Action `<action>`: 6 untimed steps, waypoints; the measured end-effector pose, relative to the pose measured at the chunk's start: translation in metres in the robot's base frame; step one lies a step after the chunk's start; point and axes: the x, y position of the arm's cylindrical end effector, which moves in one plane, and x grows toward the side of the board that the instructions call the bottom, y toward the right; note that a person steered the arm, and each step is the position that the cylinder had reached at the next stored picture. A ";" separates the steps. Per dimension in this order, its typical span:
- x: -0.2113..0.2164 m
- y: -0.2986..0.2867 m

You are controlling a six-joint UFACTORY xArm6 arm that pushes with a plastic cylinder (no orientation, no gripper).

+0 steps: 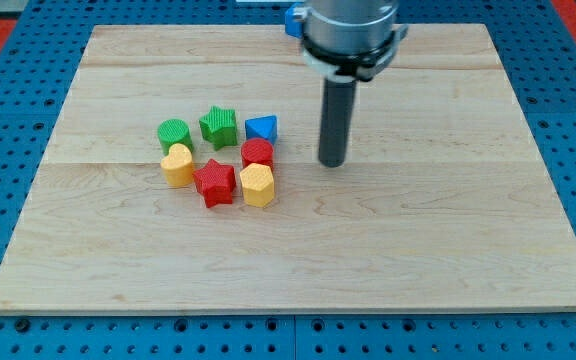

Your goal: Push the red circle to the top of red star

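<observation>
The red circle (257,152) sits in a cluster left of the board's middle, just right of and above the red star (214,182). It touches the yellow hexagon (257,185) below it and lies just under the blue triangle (262,128). My tip (332,163) stands on the board to the right of the red circle, apart from it by about a block's width. It touches no block.
A green circle (173,134), a green star (219,126) and a yellow heart (178,166) fill out the cluster's left and top. The wooden board (418,260) lies on a blue pegboard. A blue part (294,18) shows behind the arm at the view's top.
</observation>
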 end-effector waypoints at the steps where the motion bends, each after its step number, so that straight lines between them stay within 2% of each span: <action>1: 0.000 -0.045; 2: 0.000 -0.082; 3: -0.001 -0.054; 4: -0.001 0.023; 5: -0.034 0.088; 6: -0.075 0.093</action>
